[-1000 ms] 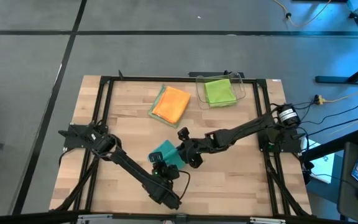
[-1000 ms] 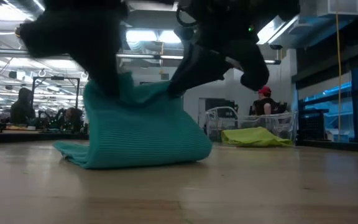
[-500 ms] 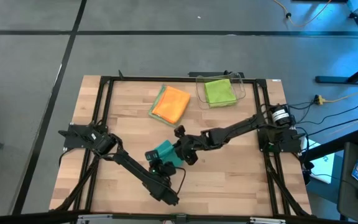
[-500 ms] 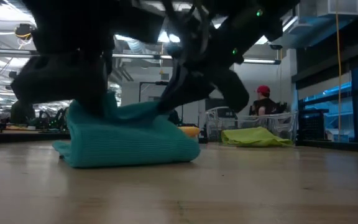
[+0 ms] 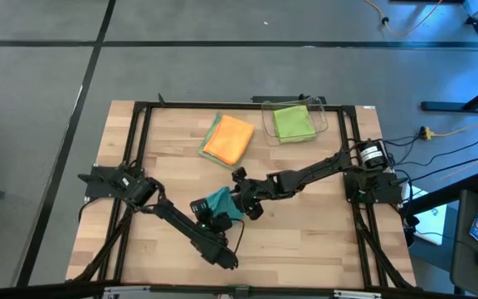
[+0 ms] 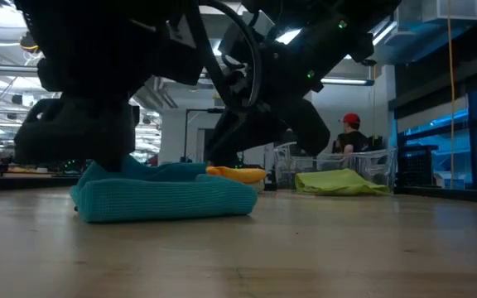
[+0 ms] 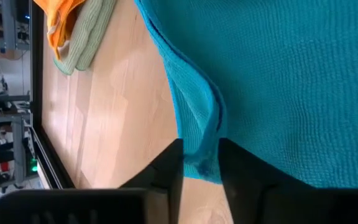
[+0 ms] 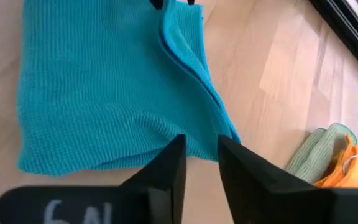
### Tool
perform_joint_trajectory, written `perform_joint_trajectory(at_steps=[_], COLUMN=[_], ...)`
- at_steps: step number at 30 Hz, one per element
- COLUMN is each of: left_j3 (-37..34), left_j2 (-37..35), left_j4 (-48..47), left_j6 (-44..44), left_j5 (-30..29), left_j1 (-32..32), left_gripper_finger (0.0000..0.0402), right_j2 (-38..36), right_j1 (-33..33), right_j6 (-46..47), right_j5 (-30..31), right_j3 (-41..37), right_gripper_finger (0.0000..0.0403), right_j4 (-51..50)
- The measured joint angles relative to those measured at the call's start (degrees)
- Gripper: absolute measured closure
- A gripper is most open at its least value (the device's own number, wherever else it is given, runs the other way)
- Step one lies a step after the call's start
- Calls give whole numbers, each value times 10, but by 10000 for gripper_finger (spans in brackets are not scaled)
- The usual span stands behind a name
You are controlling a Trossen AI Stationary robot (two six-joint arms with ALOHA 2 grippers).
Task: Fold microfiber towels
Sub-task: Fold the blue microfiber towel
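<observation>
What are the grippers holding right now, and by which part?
Both grippers, left and right, straddle the teal towel's folded edge; whether they grip it can't be told.

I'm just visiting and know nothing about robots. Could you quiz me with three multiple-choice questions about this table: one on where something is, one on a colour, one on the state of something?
1. Where is the lime green towel?
A. in the clear bin
B. under the teal towel
C. on the floor

2. What colour is the towel between the two grippers?
A. orange
B. teal
C. white

3. How does the teal towel lie?
A. hanging in the air
B. spread out in one flat layer
C. folded over, resting on the table

Answers: 1 A, the high view shows it inside the bin; 2 B, the left gripper and right gripper flank the teal cloth; 3 C, the low view shows stacked layers on the wood.
</observation>
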Motion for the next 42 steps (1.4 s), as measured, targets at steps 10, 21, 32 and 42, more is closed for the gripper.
perform_joint_trajectory(at_steps=[10, 21, 32, 42], left_j3=[1, 6, 7, 6], left_j2=[-3, -69, -82, -96], left_j4=[0, 0, 3, 0], left_j6=[1, -7, -89, -258], left_j5=[-1, -1, 5, -31], left_j1=[4, 3, -38, -100], left_gripper_finger=[271, 274, 275, 275], right_j2=[-8, -103, -183, -137], right_j1=[7, 40, 75, 78], right_j6=[32, 59, 247, 254], right_j5=[32, 99, -17, -31], right_j3=[0, 0, 0, -142], right_gripper_finger=[284, 283, 283, 283], right_j4=[-21, -123, -356, 126])
